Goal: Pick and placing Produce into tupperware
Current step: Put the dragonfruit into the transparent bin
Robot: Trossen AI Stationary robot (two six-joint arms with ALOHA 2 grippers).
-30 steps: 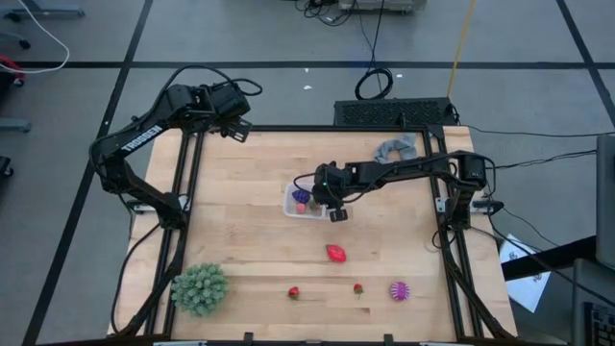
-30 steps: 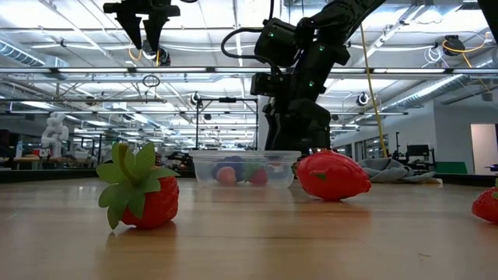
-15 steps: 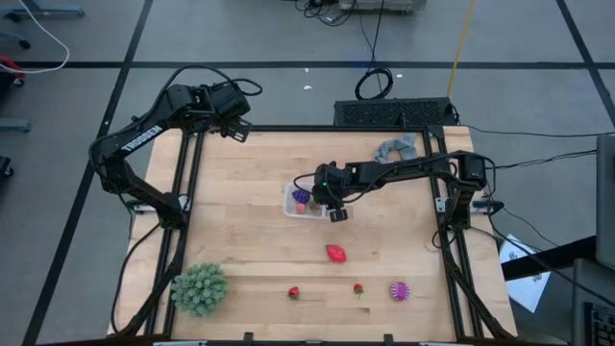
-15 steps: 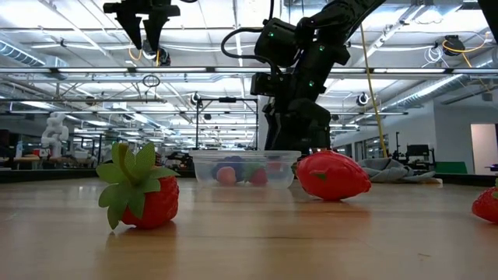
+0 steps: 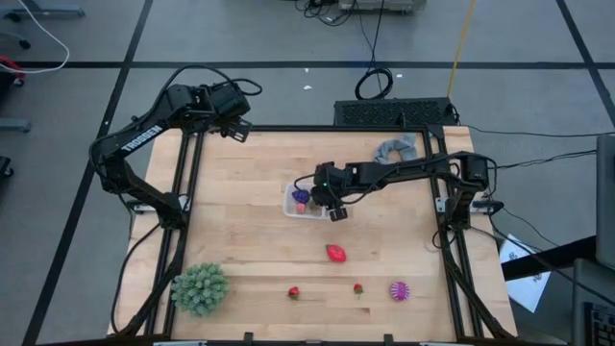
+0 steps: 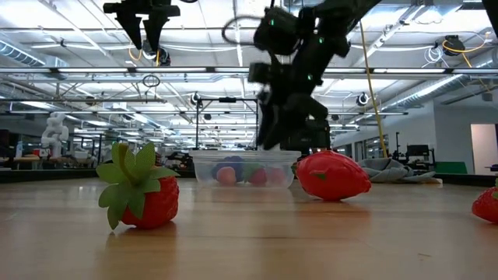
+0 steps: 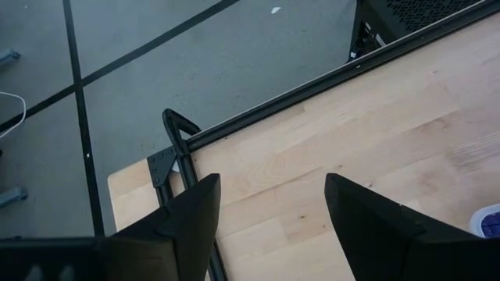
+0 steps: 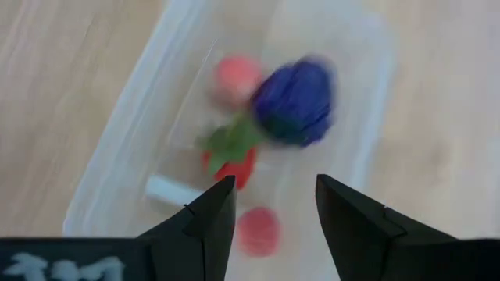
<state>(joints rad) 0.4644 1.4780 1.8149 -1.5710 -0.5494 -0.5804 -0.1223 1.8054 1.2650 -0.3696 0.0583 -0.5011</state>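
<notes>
Cloth (image 5: 397,150) behind tupperware (image 5: 306,202)

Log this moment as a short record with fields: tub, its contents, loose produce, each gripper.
tub: clear tupperware at mid-table
contents: purple fruit, pink fruit, small strawberry, red piece
loose produce: large strawberry, two small strawberries, magenta spiky ball, all in front of the tub
right gripper: over the tub, fingers apart, empty
left gripper: raised over the far left corner, open, idle
</notes>
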